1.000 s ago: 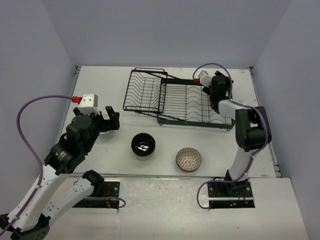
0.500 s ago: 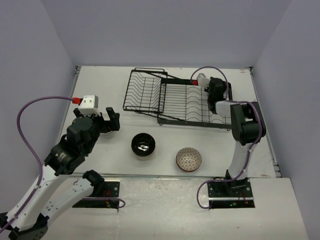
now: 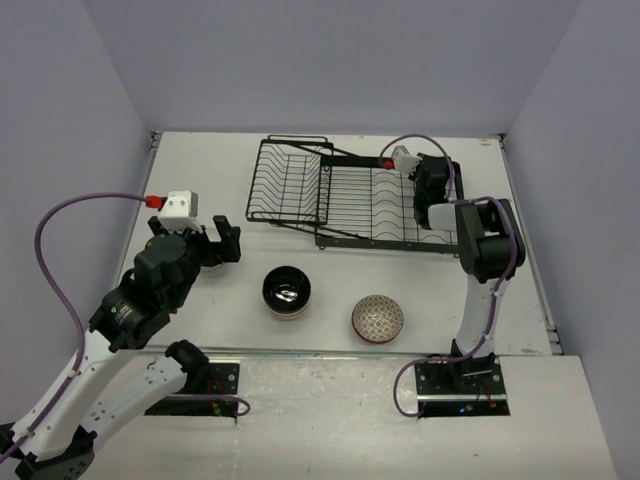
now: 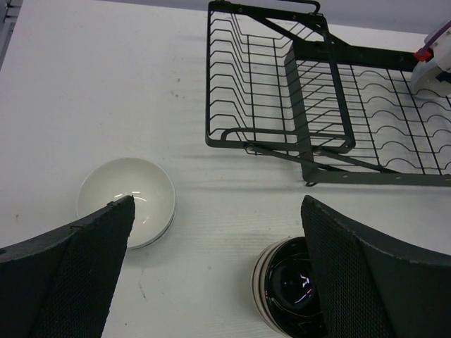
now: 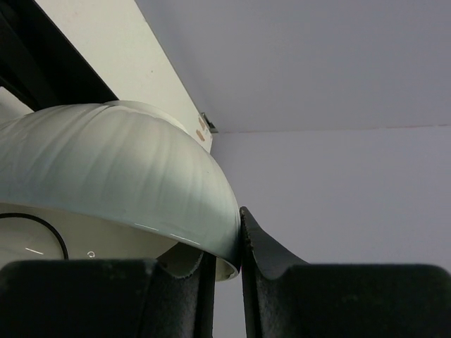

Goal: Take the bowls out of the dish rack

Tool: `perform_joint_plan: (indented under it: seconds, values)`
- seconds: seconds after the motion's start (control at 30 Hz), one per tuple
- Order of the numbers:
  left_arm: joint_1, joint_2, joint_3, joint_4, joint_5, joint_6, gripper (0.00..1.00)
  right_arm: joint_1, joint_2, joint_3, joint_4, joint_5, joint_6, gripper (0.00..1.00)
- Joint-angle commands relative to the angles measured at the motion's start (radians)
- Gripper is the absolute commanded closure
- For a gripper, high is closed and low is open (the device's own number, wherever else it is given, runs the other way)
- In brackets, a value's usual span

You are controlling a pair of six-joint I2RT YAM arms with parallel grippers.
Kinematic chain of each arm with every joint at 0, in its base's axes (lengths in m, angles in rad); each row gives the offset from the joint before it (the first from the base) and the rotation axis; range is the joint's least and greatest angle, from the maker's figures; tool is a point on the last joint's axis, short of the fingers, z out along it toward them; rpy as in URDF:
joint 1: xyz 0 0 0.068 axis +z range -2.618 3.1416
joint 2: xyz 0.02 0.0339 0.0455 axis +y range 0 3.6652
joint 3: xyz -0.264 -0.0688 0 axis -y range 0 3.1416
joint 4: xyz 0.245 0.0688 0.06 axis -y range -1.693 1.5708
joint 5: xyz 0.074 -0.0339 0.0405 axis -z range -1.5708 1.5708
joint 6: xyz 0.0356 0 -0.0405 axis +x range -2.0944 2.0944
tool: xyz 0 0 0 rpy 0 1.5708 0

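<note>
The black wire dish rack (image 3: 360, 205) stands at the back of the table, also seen in the left wrist view (image 4: 282, 91). My right gripper (image 3: 432, 188) is at the rack's far right end. Its jaws (image 5: 229, 264) are shut on the rim of a plain white bowl (image 5: 113, 176), one finger inside and one outside. On the table in front lie a black-inside bowl (image 3: 287, 291) (image 4: 292, 292), a net-patterned bowl (image 3: 378, 318) and another white bowl (image 4: 127, 201). My left gripper (image 3: 220, 240) (image 4: 217, 204) hangs open above the table between the white and black bowls, holding nothing.
Pale walls close in the table at the back and both sides. A metal strip (image 3: 350, 352) marks the near edge, with both arm bases in front of it. The right arm's purple cable (image 3: 420, 140) loops over the rack's far right corner.
The right gripper's jaws have closed onto the white bowl's rim, and the right arm has drawn in closer to the rack's end. The left arm has stayed still.
</note>
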Motion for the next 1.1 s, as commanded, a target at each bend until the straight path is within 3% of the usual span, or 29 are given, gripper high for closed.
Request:
perform_joint_plan:
  seconds: [0.0, 0.53, 0.83, 1.07]
  values:
    - [-0.012, -0.005, -0.013, 0.037, -0.033, 0.019, 0.00, 0.006, 0.038, -0.026, 0.149, -0.035, -0.058, 1.00]
    - [-0.014, 0.009, -0.030, 0.048, -0.050, 0.020, 0.00, 0.040, 0.214, 0.009, 0.660, -0.009, -0.290, 1.00]
    - [-0.014, 0.004, -0.033, 0.052, -0.053, 0.017, 0.00, 0.057, 0.291, 0.118, 0.912, 0.126, -0.263, 1.00]
    - [-0.012, 0.002, -0.039, 0.052, -0.055, 0.017, 0.00, 0.057, 0.236, 0.150, 0.912, 0.220, -0.187, 1.00]
